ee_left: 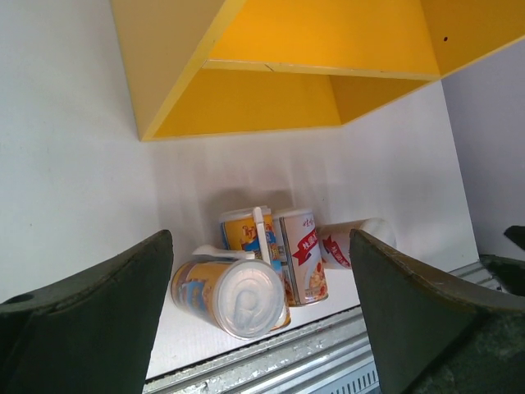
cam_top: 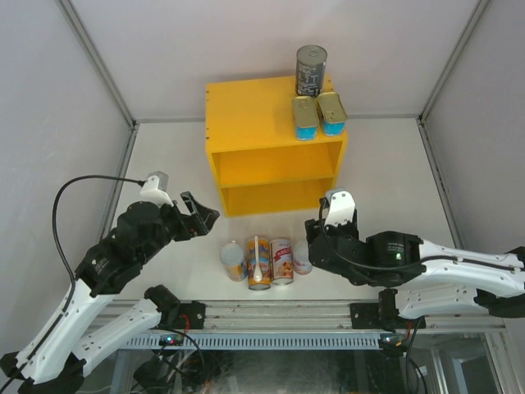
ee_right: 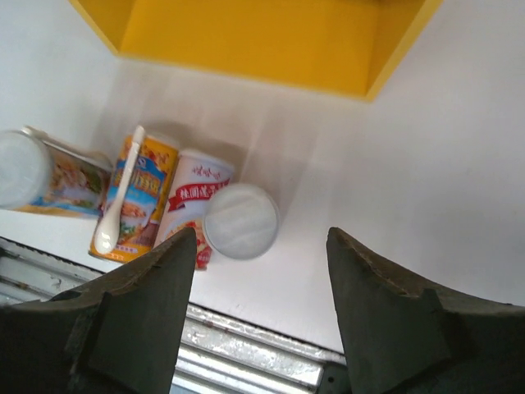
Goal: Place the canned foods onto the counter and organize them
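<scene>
Left gripper (cam_top: 203,212): jaws spread wide, empty, at 8 o'clock of yellow shelf unit (cam_top: 246,123).
Right gripper (ee_right: 262,242): jaws apart, nothing between them, close by white-red can (ee_right: 240,220), its white lid facing wrist camera.
Shelf top, 1 o'clock corner: dark grey can (cam_top: 311,71), label print illegible. At its 6 o'clock, gold-lidded teal tin (cam_top: 304,117) and second teal tin (cam_top: 331,112), side by side.
Table, 6 o'clock of shelf, in a row:
- orange-blue can (cam_top: 234,260)
- orange-blue can with white spoon (cam_top: 258,263)
- second white-red can (cam_top: 281,260), red banner with white Chinese characters, too small to read
</scene>
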Robot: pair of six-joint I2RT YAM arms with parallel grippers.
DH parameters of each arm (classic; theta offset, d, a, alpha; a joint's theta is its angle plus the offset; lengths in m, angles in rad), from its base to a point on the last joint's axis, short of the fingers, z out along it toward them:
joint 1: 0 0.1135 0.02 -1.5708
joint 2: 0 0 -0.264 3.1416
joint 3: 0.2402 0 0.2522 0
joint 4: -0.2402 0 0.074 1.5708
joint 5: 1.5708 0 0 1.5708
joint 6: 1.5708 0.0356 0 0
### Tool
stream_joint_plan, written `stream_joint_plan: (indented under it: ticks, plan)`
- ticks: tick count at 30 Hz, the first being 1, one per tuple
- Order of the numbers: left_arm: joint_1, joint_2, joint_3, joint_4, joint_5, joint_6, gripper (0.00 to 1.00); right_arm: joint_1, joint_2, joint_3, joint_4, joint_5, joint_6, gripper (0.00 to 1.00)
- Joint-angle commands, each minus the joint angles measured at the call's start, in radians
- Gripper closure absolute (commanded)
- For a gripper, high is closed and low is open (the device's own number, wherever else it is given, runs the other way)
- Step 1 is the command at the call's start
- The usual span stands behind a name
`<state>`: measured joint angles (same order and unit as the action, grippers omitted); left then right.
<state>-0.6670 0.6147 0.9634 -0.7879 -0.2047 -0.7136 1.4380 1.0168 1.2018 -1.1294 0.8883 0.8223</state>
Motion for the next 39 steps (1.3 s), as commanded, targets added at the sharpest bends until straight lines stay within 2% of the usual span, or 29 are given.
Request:
stream_joint_plan:
  ticks: [1,7,14,39]
  plan:
    - [0.004,-0.016,-0.030,0.028,0.032,-0.012,0.08,0.008,-0.015,-0.073,0.002,-0.065,0.159,0.35]
    - [0.004,-0.038,-0.068,0.035,0.051,-0.020,0.08,0.008,-0.001,-0.162,0.076,-0.152,0.194,0.33]
    - [0.004,-0.026,-0.072,0.045,0.071,-0.012,0.08,-0.003,0.069,-0.185,0.135,-0.185,0.171,0.25]
    - [0.004,0.026,-0.068,0.062,0.096,0.011,0.08,-0.182,0.117,-0.272,0.251,-0.320,0.048,0.19]
